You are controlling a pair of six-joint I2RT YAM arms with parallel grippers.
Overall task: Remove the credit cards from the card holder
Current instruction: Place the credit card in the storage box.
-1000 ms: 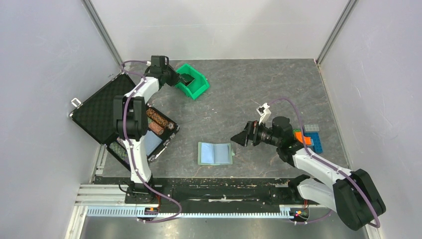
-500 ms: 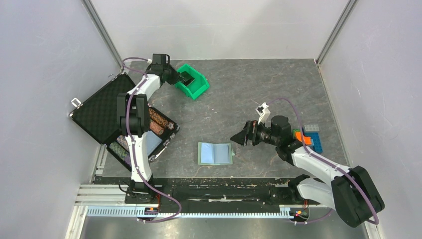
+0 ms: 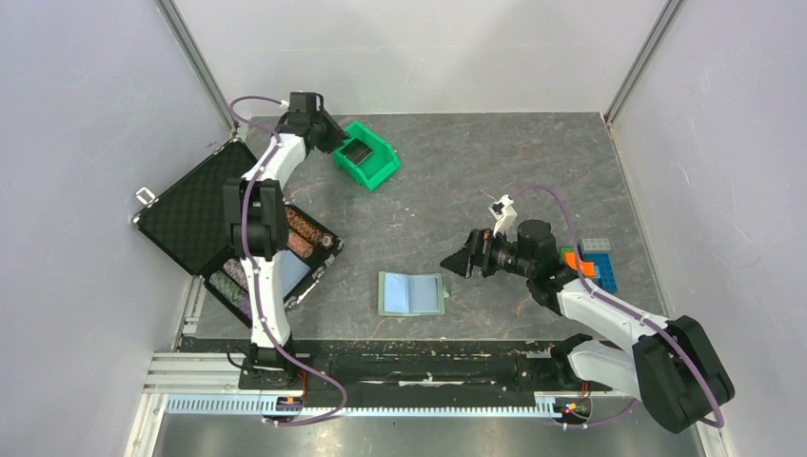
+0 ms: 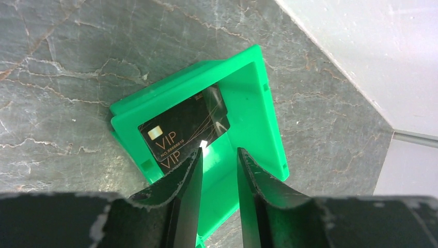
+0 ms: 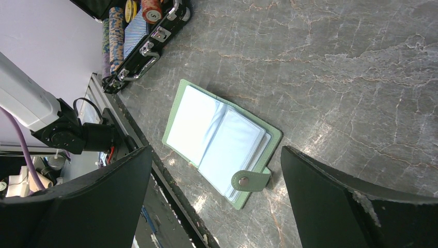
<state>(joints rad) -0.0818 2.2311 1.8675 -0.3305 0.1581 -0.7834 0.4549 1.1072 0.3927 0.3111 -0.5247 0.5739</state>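
The card holder point(image 3: 411, 293) lies open and flat near the table's front middle, pale green with light blue inner sleeves and a snap tab point(image 5: 251, 180). No card shows in it. Dark credit cards point(image 4: 183, 126) printed VIP lie inside the green bin point(image 3: 366, 155) at the back left. My left gripper point(image 3: 330, 136) hovers at the bin's left edge, its jaws a narrow gap apart with nothing between them point(image 4: 219, 155). My right gripper point(image 3: 455, 264) is wide open and empty, just right of and above the holder point(image 5: 216, 155).
A black foam-lined case point(image 3: 190, 205) lies open at the left, with rolls of poker chips point(image 3: 306, 231); it also shows in the right wrist view point(image 5: 147, 28). Coloured toy bricks point(image 3: 592, 262) sit beside the right arm. Grey walls enclose the table.
My left gripper has moved a little toward the back of the table, still at the green bin. The right arm and the card holder have not moved.
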